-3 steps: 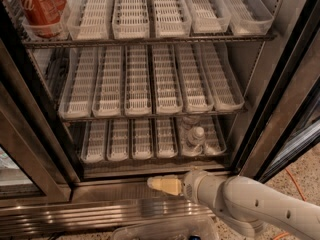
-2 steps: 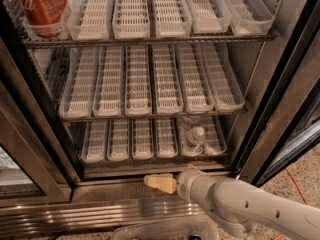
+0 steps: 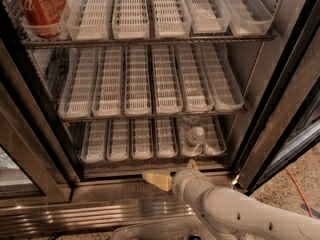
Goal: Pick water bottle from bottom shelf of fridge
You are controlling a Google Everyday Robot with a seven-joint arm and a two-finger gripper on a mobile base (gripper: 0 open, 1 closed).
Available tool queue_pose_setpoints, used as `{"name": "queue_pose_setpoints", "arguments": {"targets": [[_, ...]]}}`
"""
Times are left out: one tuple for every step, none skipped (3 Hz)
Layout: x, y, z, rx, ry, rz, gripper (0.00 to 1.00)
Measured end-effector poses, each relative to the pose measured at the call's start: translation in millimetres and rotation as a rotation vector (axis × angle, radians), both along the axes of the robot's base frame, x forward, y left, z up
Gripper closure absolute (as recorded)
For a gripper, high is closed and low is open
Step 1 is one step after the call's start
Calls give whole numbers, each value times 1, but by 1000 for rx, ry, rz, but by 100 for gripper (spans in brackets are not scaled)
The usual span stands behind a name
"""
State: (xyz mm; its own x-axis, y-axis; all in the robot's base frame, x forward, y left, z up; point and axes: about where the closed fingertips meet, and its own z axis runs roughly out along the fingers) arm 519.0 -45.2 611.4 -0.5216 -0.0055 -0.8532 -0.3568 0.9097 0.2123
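Note:
The water bottle [image 3: 195,135], clear with a whitish cap, stands in the second lane from the right on the bottom shelf [image 3: 134,140] of the fridge [image 3: 280,109], whose door stands open. My gripper [image 3: 172,171] is low in front of the fridge sill, just below and a little left of the bottle, not touching it. It is open and empty, with one cream finger [image 3: 157,180] pointing left and the other tip showing near the shelf's front edge. My white arm [image 3: 240,214] comes in from the lower right.
Red cola cans [image 3: 40,6] stand in the top rack's left lane. The middle rack [image 3: 150,84] holds only white trays. The steel sill and base grille [image 3: 100,211] lie under the gripper. The black door frame [image 3: 295,149] stands to the right.
My gripper and arm have moved a little left, closer to the front edge of the bottom shelf. The bottle has not moved.

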Motion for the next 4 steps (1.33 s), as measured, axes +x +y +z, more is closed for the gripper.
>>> {"name": "queue_pose_setpoints", "arguments": {"targets": [[-2,-16,24,-5,-72,-59,0],[-2,-30,33,-33,-105,-104,0],[-1,-30,33,-33,-106,-105,0],[-3,-29,25,15,-101,-132,0]]}}
